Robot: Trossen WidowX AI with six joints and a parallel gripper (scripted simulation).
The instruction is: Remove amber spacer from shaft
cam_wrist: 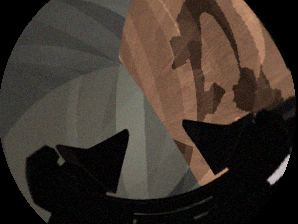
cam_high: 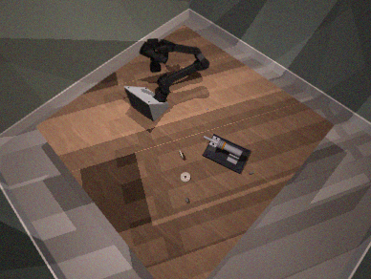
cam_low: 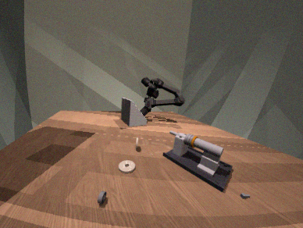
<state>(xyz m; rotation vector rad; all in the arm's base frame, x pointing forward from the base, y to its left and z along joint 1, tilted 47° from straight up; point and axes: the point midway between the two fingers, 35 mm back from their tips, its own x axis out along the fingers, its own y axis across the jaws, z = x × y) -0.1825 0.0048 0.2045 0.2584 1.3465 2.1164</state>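
Note:
The big housing, a thick grey cylinder [cam_high: 233, 149] [cam_low: 210, 147], lies on a dark base plate [cam_high: 217, 159] [cam_low: 185, 162]. The amber spacer [cam_high: 224, 145] [cam_low: 194, 140] is a thin ring around the shaft line, right against the housing's end. Grey spacers [cam_low: 187, 139] sit beside it, towards a pale upright block [cam_low: 180, 146]. The thin shaft end [cam_high: 207, 138] [cam_low: 173, 133] sticks out past that block. My gripper [cam_wrist: 156, 127] is open and empty, its two dark fingertips wide apart. It is held up by the folded arm, far from the fixture. The shaft inside the housing is hidden.
A cream disc [cam_high: 187, 177] [cam_low: 127, 167], a small cream piece [cam_high: 182, 155] [cam_low: 137, 144], a grey ring [cam_high: 187, 201] [cam_low: 101, 197] and a small grey piece [cam_high: 250, 173] [cam_low: 245, 195] lie around the fixture. A grey wedge-shaped block [cam_high: 143, 102] [cam_low: 131, 113] stands by the arm's base.

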